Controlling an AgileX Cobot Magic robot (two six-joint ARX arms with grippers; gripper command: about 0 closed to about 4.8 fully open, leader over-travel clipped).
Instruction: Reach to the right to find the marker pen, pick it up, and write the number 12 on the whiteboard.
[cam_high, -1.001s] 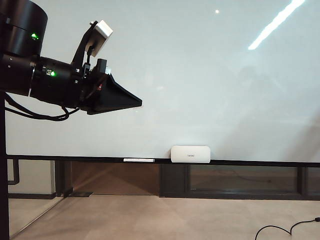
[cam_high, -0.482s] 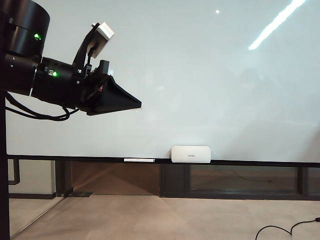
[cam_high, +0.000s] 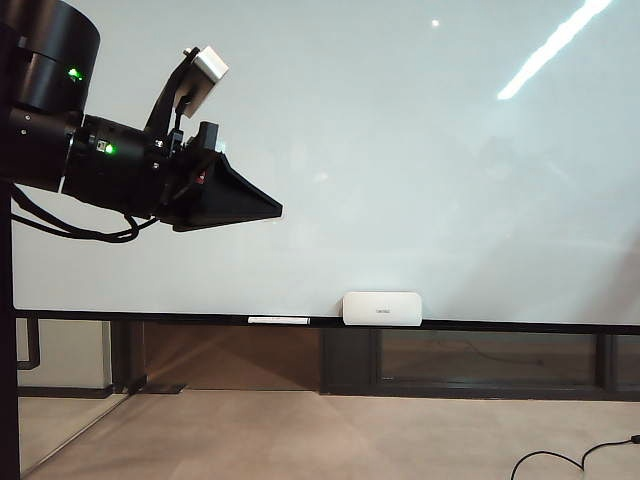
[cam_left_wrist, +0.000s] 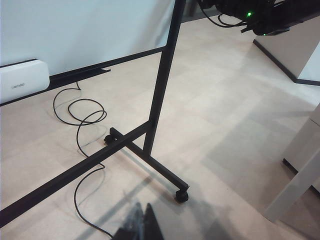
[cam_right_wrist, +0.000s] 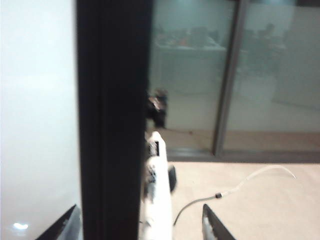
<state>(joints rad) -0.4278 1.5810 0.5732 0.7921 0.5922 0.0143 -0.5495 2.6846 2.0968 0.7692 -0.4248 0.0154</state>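
The whiteboard (cam_high: 400, 150) fills the exterior view, pale and glossy. The number 12 is out of view in every frame. My left gripper (cam_high: 272, 209) hangs shut and empty in front of the board's left part; in its wrist view the gripper (cam_left_wrist: 142, 220) points at the floor. My right gripper (cam_right_wrist: 141, 222) stands open astride the board's black frame (cam_right_wrist: 112, 125), with the whiteboard (cam_right_wrist: 35, 125) on one side. A blurred white upright thing (cam_right_wrist: 156, 180) stands between the fingers, beside the frame. I cannot tell whether it is the marker pen.
A white eraser block (cam_high: 381, 308) and a long thin white marker (cam_high: 278, 320) lie on the board's ledge. The black stand leg (cam_left_wrist: 160, 90) ends in a caster (cam_left_wrist: 181, 195). A black cable (cam_left_wrist: 80, 120) loops on the floor. The other arm (cam_left_wrist: 250, 12) shows beyond the stand.
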